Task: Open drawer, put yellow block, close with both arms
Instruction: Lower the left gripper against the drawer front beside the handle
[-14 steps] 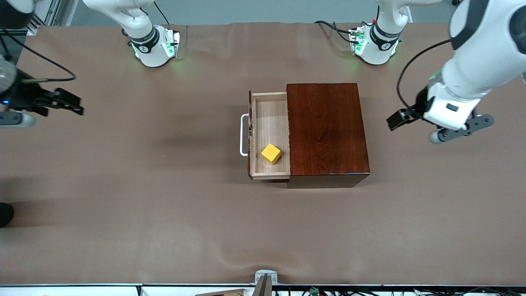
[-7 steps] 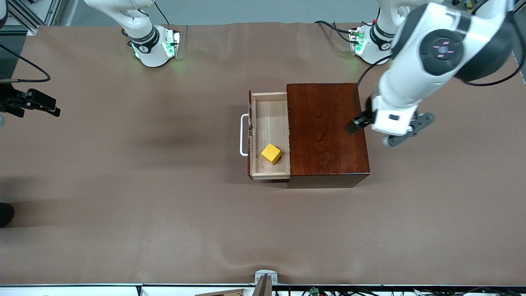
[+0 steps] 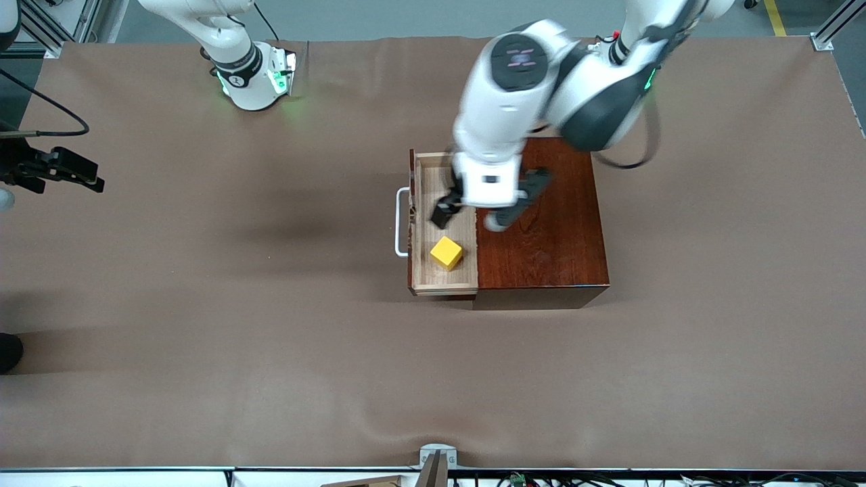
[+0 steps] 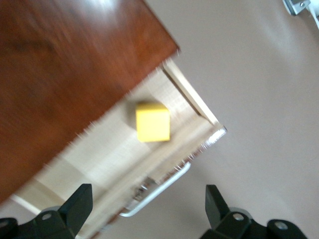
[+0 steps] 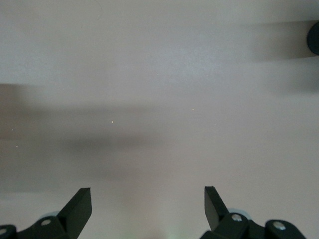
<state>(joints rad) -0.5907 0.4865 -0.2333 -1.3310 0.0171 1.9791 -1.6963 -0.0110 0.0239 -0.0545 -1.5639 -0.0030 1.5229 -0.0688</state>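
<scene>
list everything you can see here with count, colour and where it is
table: one, brown cloth cover, under everything
wooden box: one, glossy dark mahogany, mid-table, nearer the left arm's end
drawer: one, pale wood tray with dark reddish-brown front, pulled out of the box toward the right arm's end
handle: one, white U-shaped bar, on the drawer front
yellow block: one, bright yellow, in the drawer, in the part nearer the front camera
right arm: one, white; base green-lit, at the table edge farthest from the front camera
left arm: one, white and dark grey, reaching over the box
right hand: one, black, open, over bare table at the right arm's end
left hand: one, black, open, over the open drawer
</scene>
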